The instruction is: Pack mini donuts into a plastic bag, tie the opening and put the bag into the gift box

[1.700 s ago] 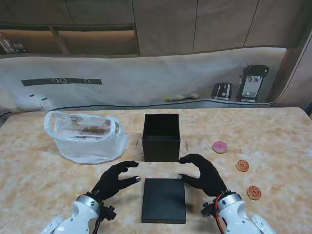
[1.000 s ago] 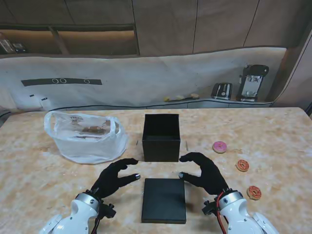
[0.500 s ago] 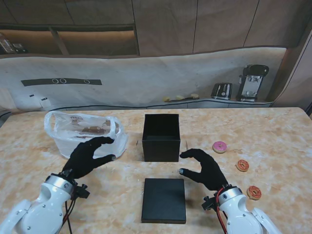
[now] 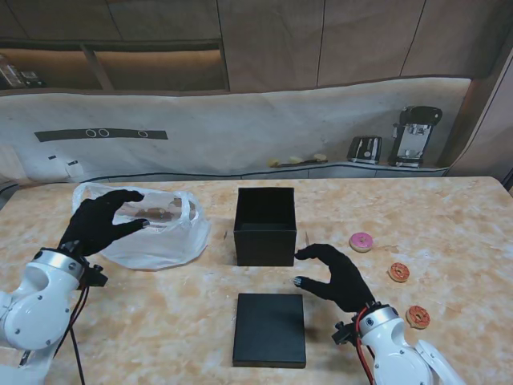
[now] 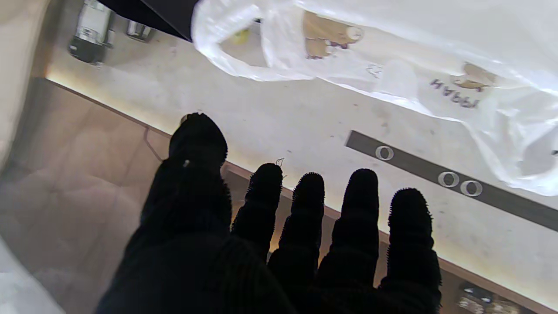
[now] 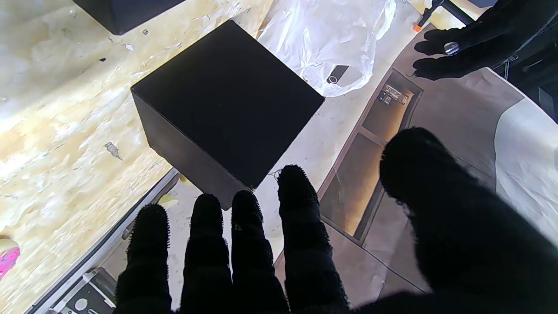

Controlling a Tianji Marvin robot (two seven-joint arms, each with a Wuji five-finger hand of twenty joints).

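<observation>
A clear plastic bag [image 4: 152, 228] with brown bear prints lies at the left of the table; it also shows at the upper right of the left wrist view [image 5: 392, 52]. My left hand [image 4: 100, 222] hovers open over the bag's left edge, fingers spread, holding nothing. The open black gift box [image 4: 265, 225] stands mid-table, seen again as the black gift box [image 6: 226, 104] in the right wrist view. Its flat lid [image 4: 270, 329] lies nearer to me. My right hand [image 4: 337, 277] is open just right of the box. Three mini donuts lie at the right: pink [image 4: 361, 241], orange [image 4: 399, 273] and orange [image 4: 418, 317].
A white cloth-covered counter [image 4: 240, 128] runs behind the table, carrying two small appliances [image 4: 417, 136] and yellow items [image 4: 296, 160]. Marble tabletop [image 4: 449, 216] stretches between the box and the loose donuts.
My left hand has swung from beside the lid out left and farther from me, up to the bag. My right hand has barely moved.
</observation>
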